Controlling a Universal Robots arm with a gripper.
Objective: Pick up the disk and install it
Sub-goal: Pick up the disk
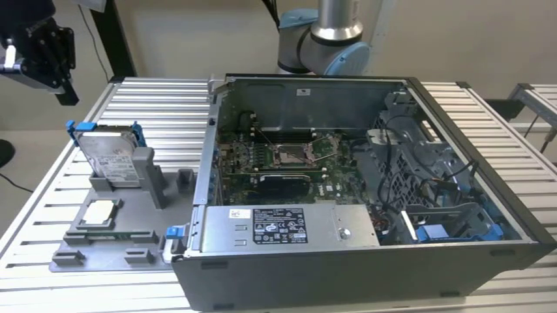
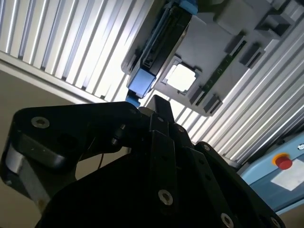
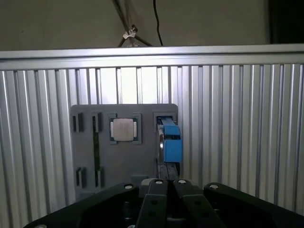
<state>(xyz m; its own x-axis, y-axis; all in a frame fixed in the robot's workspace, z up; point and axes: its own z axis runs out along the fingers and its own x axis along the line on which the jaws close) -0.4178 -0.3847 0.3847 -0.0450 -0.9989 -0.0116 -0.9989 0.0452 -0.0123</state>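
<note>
The disk (image 1: 111,155) stands upright on its edge in a slot of the grey holder plate (image 1: 96,251), at the exterior view's left. It is silver with a white label and sits in a blue carrier frame. Both wrist views show it edge-on, the disk (image 3: 170,145) with its blue end toward me and the disk (image 2: 159,45) running along the plate's edge. My gripper (image 1: 67,96) hangs well above and behind the disk, apart from it. Its black fingers (image 3: 159,186) are shut together with nothing between them, and the gripper (image 2: 159,102) points down toward the plate.
A small square silver chip (image 1: 98,212) lies on the same plate, beside the disk. The open computer case (image 1: 366,267) fills the exterior view's right, with a motherboard (image 1: 287,160), a grey power supply box (image 1: 283,228) and a blue-tabbed drive bay (image 1: 439,231). Everything rests on a ribbed aluminium table (image 1: 148,98).
</note>
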